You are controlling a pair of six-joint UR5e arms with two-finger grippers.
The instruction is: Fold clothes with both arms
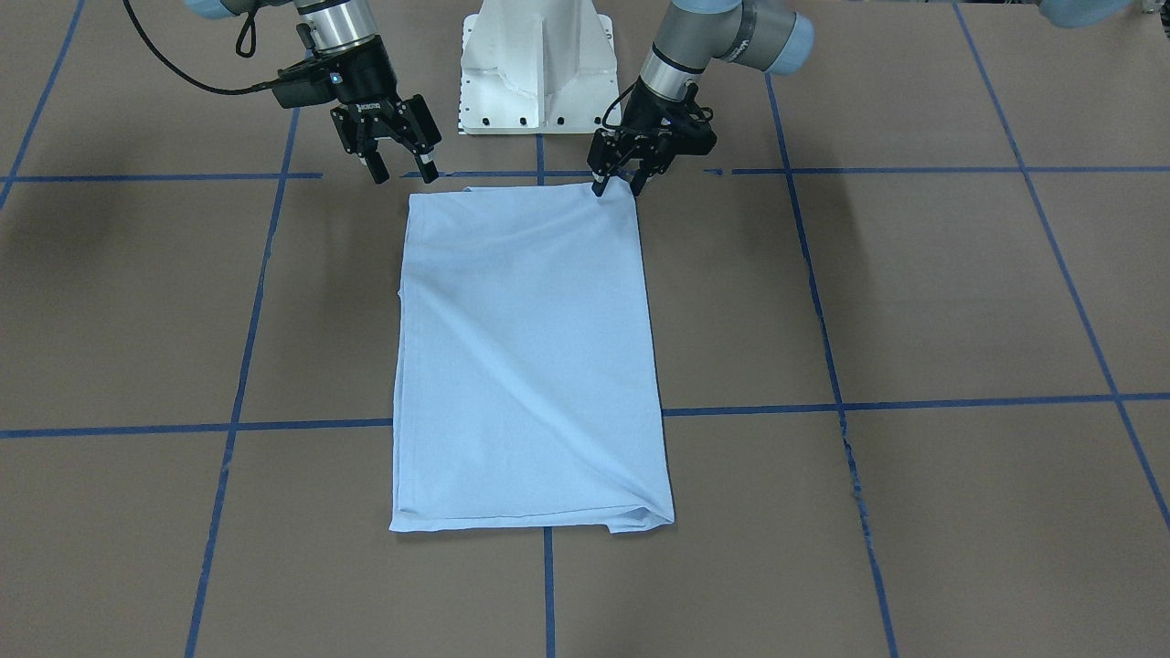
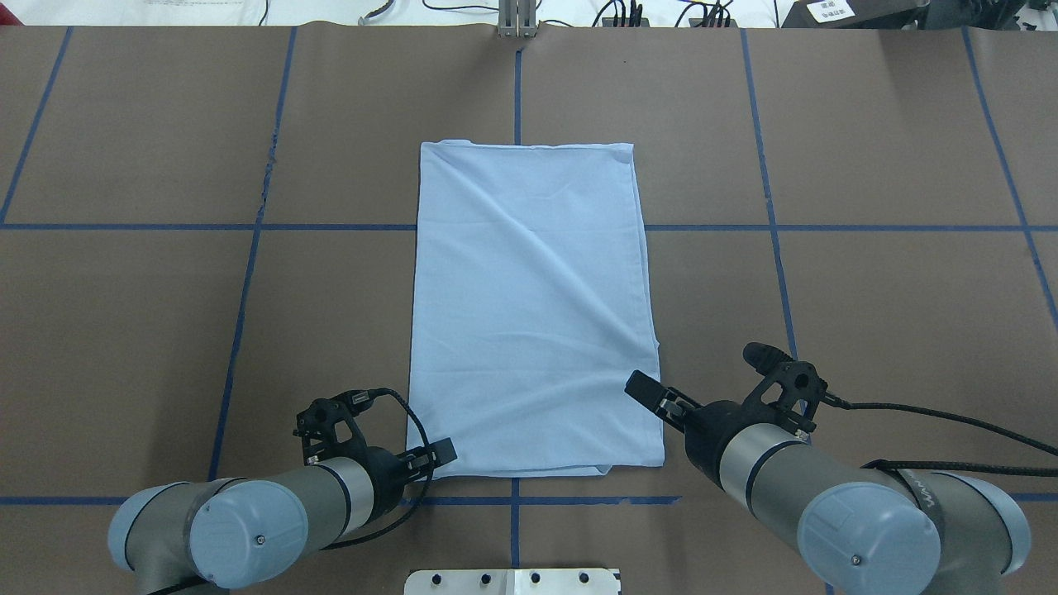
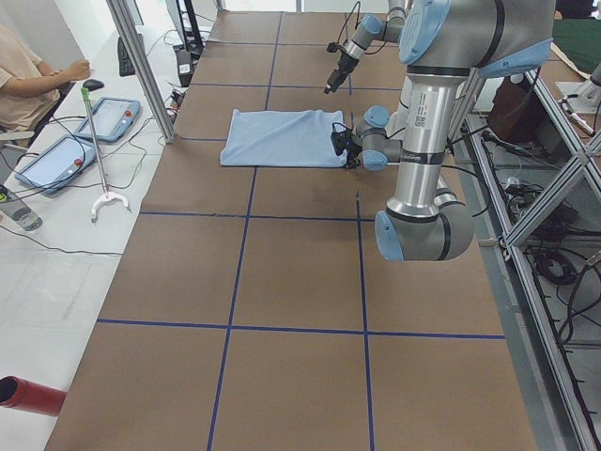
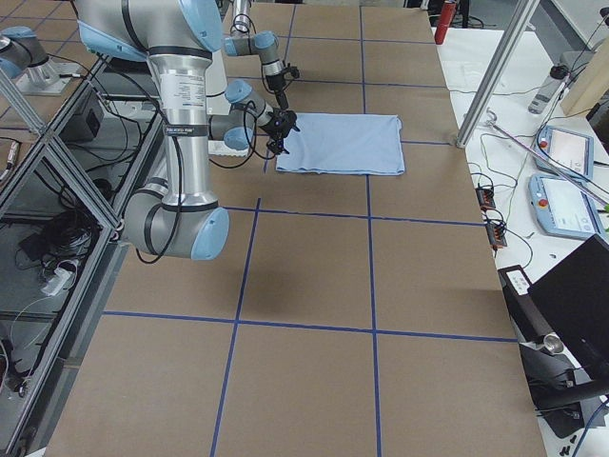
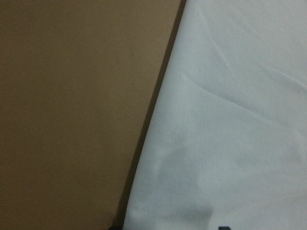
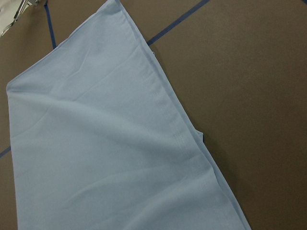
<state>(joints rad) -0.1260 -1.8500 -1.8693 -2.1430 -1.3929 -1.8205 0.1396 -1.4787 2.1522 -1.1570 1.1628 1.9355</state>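
Left hand (image 1: 618, 185) (fingers apart) straddles one corner of the T-shirt (image 1: 530, 356).

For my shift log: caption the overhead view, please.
Folded light blue shirt on the brown table, left fingers and right fingers open by its near corners.

site: robot lab | cues: tape-gridded table (image 1: 960, 283), 2 likely teach pendants (image 3: 115, 116), aluminium frame (image 3: 141, 68)
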